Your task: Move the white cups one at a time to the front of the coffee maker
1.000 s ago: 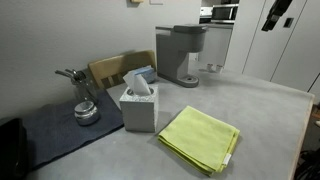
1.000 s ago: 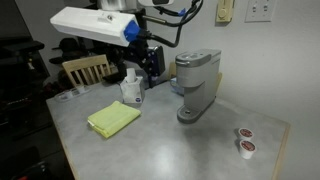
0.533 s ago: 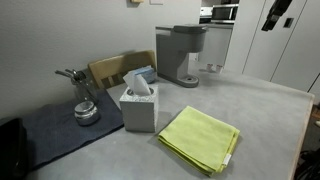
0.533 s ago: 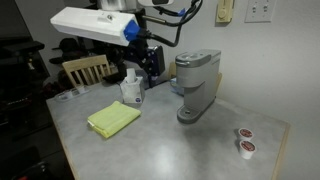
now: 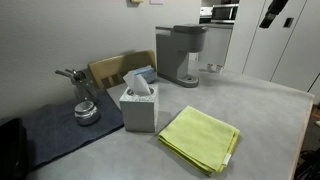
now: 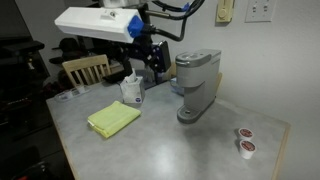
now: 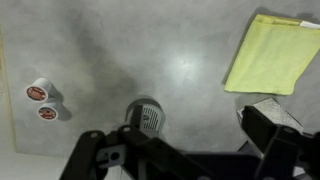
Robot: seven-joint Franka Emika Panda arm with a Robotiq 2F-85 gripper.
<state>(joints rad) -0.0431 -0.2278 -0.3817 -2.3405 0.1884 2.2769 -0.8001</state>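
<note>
Currently the two white cups (image 6: 245, 140) sit close together near a far corner of the desk (image 6: 170, 150), dark reddish tops up. They are well apart from the coffee maker (image 6: 197, 85) and not at its front, so neither has been moved yet. In the wrist view the same pair shows at the frame's left side, near the desk's edge.

The coffee maker stands upright near the middle of the desk, its head overhanging the rounded drip base. The gripper (image 6: 152, 65) hangs high above the desk in front of the machine. Its jaws are spread wide and nothing is between them. Beneath it is bare desk.

Several things could go wrong from here.
- The tall machine stands beside the way from the gripper to the cups, so a low or direct approach could clip its head.
- The cups are tiny and sit so close together that a finger coming down for one may nudge or tip the other.
- A sideways shove could send a cup over the nearby desk edge.
- A cup this small and light may pop out or tilt if the jaws close off-centre.
- Setting a cup down by the drip base could bump the machine.
</note>
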